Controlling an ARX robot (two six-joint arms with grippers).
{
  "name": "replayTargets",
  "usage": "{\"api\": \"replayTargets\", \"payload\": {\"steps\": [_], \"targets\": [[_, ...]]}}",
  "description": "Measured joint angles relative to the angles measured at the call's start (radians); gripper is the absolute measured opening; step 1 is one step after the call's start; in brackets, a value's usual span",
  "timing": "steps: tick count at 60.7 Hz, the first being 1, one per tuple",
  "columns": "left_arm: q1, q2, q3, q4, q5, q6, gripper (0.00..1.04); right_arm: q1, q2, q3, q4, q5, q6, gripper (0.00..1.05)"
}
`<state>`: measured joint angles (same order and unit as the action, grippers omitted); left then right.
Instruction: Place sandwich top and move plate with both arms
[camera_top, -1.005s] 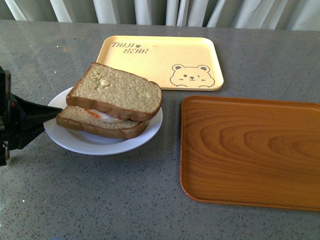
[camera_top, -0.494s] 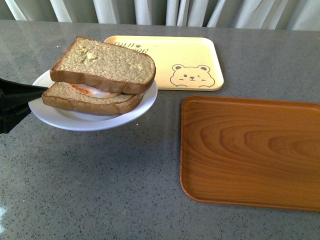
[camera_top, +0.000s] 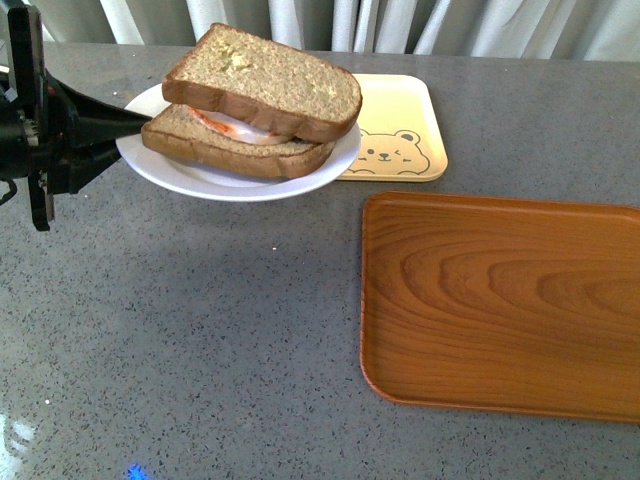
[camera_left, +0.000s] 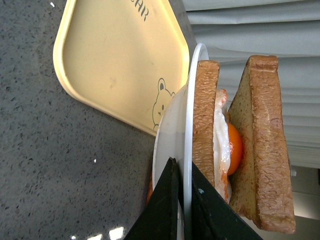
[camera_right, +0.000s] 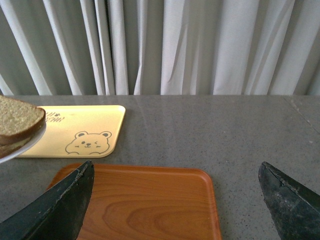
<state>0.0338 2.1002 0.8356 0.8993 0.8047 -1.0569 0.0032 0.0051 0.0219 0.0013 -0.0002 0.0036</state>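
The white plate (camera_top: 190, 172) hangs in the air above the grey table, in front of the yellow bear tray. My left gripper (camera_top: 135, 123) is shut on the plate's left rim. On the plate lies a bread slice with a fried egg, and the sandwich top (camera_top: 265, 80) rests tilted over it. The left wrist view shows the black fingers (camera_left: 162, 205) clamped on the plate (camera_left: 189, 100) rim, with the sandwich top (camera_left: 262, 135) beyond the egg. My right gripper (camera_right: 175, 192) stands open above the wooden tray, out of the front view. The plate's edge (camera_right: 25, 147) shows there.
A pale yellow bear tray (camera_top: 400, 125) lies at the back of the table, partly behind the plate. A brown wooden tray (camera_top: 500, 300) lies at the right, also under my right gripper (camera_right: 145, 210). White curtains hang behind the table.
The left gripper has lifted the plate with the sandwich off the table and carried it up and to the right, over the bear tray's near-left part.
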Motion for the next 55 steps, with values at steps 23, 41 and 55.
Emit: {"api": "replayTargets", "payload": {"steps": [23, 41, 55], "targets": [[-0.031, 0.115, 0.191, -0.131, 0.000, 0.047, 0.02, 0.000, 0.000, 0.000, 0.000, 0.000, 0.000, 0.96], [-0.038, 0.189, 0.357, -0.226, 0.002, 0.072, 0.02, 0.000, 0.000, 0.000, 0.000, 0.000, 0.000, 0.96], [-0.045, 0.258, 0.460, -0.286, 0.008, 0.092, 0.02, 0.000, 0.000, 0.000, 0.000, 0.000, 0.000, 0.96]]}}
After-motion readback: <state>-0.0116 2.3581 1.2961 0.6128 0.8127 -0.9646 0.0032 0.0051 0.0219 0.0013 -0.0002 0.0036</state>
